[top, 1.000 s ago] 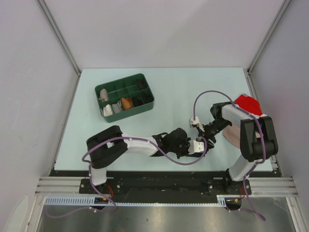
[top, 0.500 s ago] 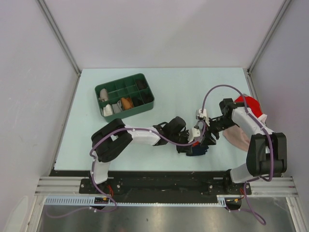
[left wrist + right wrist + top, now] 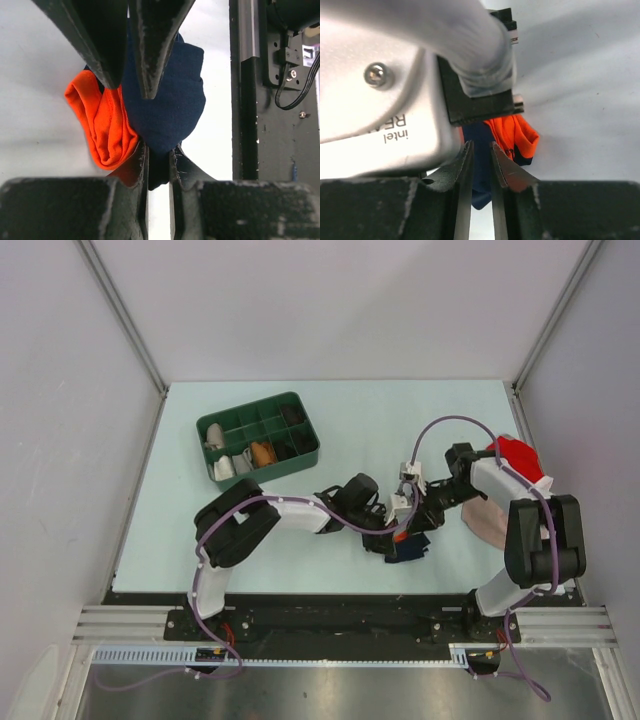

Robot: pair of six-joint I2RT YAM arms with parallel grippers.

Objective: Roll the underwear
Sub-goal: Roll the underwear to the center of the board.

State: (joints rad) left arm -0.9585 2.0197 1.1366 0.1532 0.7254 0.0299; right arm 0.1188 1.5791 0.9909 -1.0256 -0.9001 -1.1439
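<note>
ok so going across: far left on the bench (image 3: pixel 350 420) sits a green divided tray (image 3: pixel 275 473) with a few rolled bits in its compartments, white, brownish and dark ones, well apart from the action

the left arm (image 3: pixel 235 530) snakes out from its base toward the middle, purple cable (image 3: pixel 330 512) looped along it. The left gripper (image 3: pixel 159 147) has its jaws narrow and pinched on a fold of the underwear (image 3: pixel 170 100), navy cloth squeezed right between the fingers

the underwear is a bunched lump at the front middle of the bench, near the front edge, navy with an orange fold poking out on one side. Can't make out any lettering, it's too scrunched

the right gripper (image 3: pixel 480 147) comes in from the opposite side, jaws narrow too and empty just above the navy cloth. The two wrists are crammed together over it; in the right wrist view the left arm's silver camera body (image 3: pixel 385 90) blocks most of the picture

further right a beige-pink cloth (image 3: pixel 488 520) lies partly under the right arm, with a red cloth (image 3: pixel 515 453) just behind it at the bench's right edge
</note>
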